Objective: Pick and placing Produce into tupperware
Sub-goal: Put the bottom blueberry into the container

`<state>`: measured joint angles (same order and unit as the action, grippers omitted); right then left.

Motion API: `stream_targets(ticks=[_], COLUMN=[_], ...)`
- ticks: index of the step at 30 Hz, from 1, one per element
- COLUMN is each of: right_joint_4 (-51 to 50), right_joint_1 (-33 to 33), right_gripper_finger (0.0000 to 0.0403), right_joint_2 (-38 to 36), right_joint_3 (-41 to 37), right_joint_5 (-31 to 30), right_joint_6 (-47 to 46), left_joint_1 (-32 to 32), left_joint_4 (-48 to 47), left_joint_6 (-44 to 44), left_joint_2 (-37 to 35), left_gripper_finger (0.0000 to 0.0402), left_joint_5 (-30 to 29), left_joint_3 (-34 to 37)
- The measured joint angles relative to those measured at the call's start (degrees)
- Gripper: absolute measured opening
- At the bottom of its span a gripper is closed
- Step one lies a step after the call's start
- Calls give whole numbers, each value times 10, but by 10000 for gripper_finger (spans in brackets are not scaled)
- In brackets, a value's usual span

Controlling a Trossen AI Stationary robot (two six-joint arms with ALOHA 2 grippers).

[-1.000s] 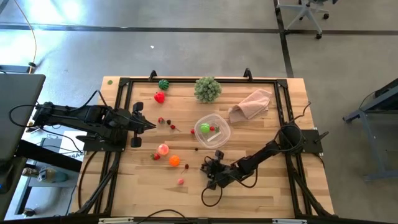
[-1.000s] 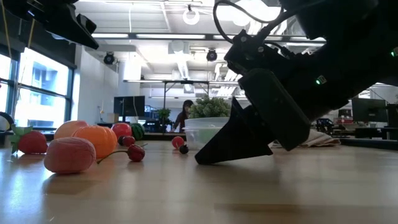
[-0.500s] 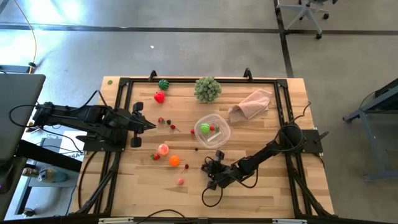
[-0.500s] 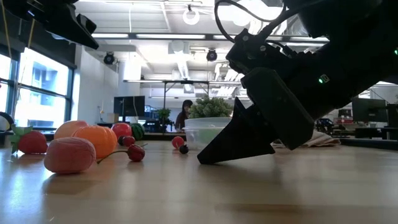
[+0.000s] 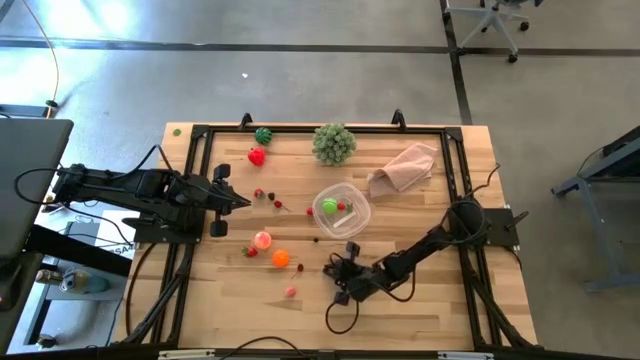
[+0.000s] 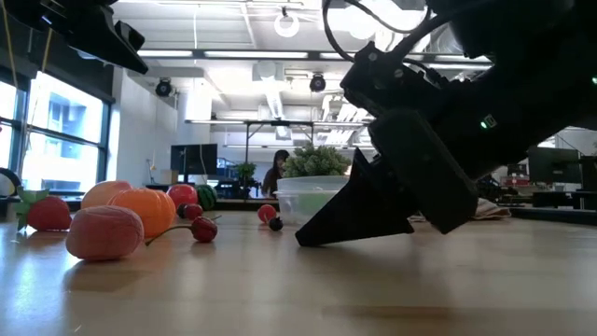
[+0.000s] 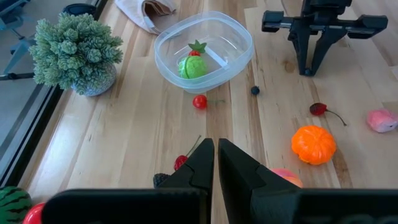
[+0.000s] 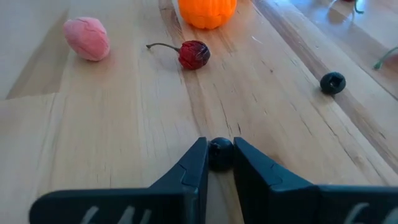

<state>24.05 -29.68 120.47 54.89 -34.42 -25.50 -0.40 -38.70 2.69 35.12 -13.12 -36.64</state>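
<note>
The tupperware (image 5: 342, 209) is a round clear tub at mid-table with a green fruit and a red one (image 7: 193, 62) inside. Produce lies to its left: an orange (image 5: 280, 258), a pink peach (image 5: 262, 240), a cherry (image 8: 194, 54), a pink piece (image 8: 87, 38) and a loose dark berry (image 8: 333, 83). My right gripper (image 8: 220, 163) is low on the table in front of the tub, shut on another small dark berry (image 8: 220, 152). My left gripper (image 7: 216, 152) hangs shut above the table's left side, holding nothing. My right gripper pinches the small dark berry's two sides (image 8: 220, 148) between its two fingertips (image 8: 198, 158), only at their free ends. The fingers slant down from the table's right side, and their tips (image 6: 303, 239) are down at the table top.
A pale green leafy ball (image 5: 334, 143) and a pink cloth (image 5: 405, 167) sit at the far edge. A dark green melon (image 5: 263, 135) and a red fruit (image 5: 257, 155) lie at the far left. Small red pieces (image 5: 272, 198) lie between the left gripper and the tub.
</note>
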Motion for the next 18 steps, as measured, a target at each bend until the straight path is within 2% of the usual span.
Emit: stream_targets(ticks=[5,18], right_joint_4=[-31,-202], right_joint_1=[8,72], right_gripper_finger=[44,44], right_joint_2=[-48,-290], right_joint_3=[-2,1], right_joint_5=[7,-33], right_joint_6=[49,170], left_joint_1=[0,0], left_joint_4=[0,0], left_joint_6=[0,0], left_joint_2=[0,0], left_gripper_finger=[14,14], left_joint_5=[0,0], left_joint_3=[0,0])
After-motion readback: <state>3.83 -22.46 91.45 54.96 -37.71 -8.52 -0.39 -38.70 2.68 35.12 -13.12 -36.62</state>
